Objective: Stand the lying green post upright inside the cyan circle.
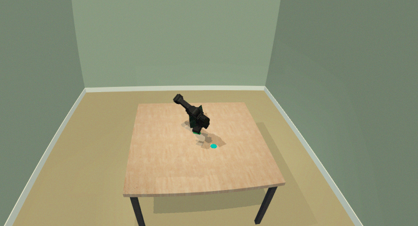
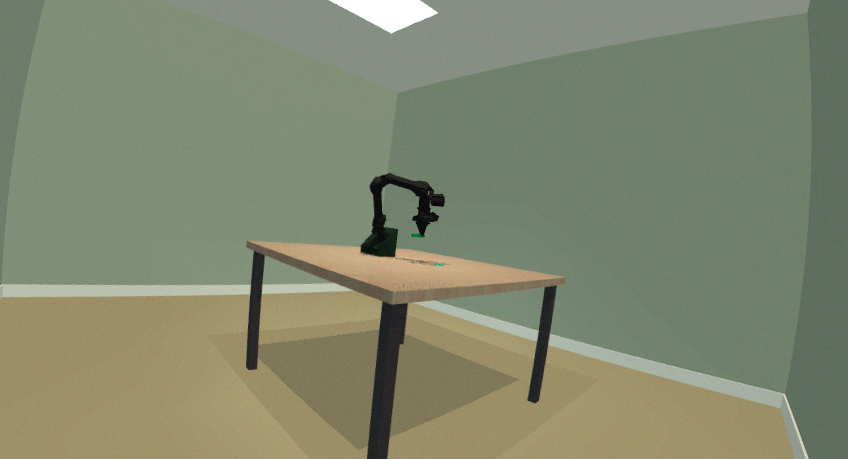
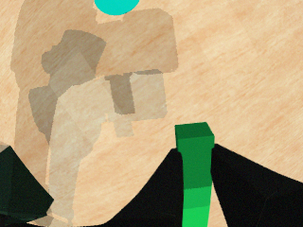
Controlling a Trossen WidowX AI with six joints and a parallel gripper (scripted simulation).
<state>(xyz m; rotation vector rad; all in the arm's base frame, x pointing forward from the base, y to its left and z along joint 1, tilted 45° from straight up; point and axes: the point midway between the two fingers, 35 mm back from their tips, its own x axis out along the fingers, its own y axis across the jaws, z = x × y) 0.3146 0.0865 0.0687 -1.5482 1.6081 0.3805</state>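
Hanging above the table, the green post (image 1: 196, 133) (image 2: 417, 235) (image 3: 195, 170) is pinched between the gripper's (image 1: 196, 132) (image 2: 421, 234) (image 3: 195, 148) fingers, so yeah, it's got hold of it. In the exterior view the post looks pretty much level, not upright, poking out toward 9 o'clock from the fingertips. In the wrist view it runs from the fingers down to 6 o'clock and out of frame. The dark green base (image 1: 191, 123) (image 2: 387, 244) (image 3: 21, 189) is roughly 9 o'clock there. Farther off, the cyan circle (image 1: 213, 146) (image 2: 438, 264) (image 3: 116, 6) sits flat on the wooden table (image 1: 164, 165) (image 2: 333, 269) (image 3: 246, 71), about 11 o'clock in the wrist view, 4 o'clock from the gripper in the top one. Way back, green walls (image 1: 176, 39) (image 2: 595, 187).
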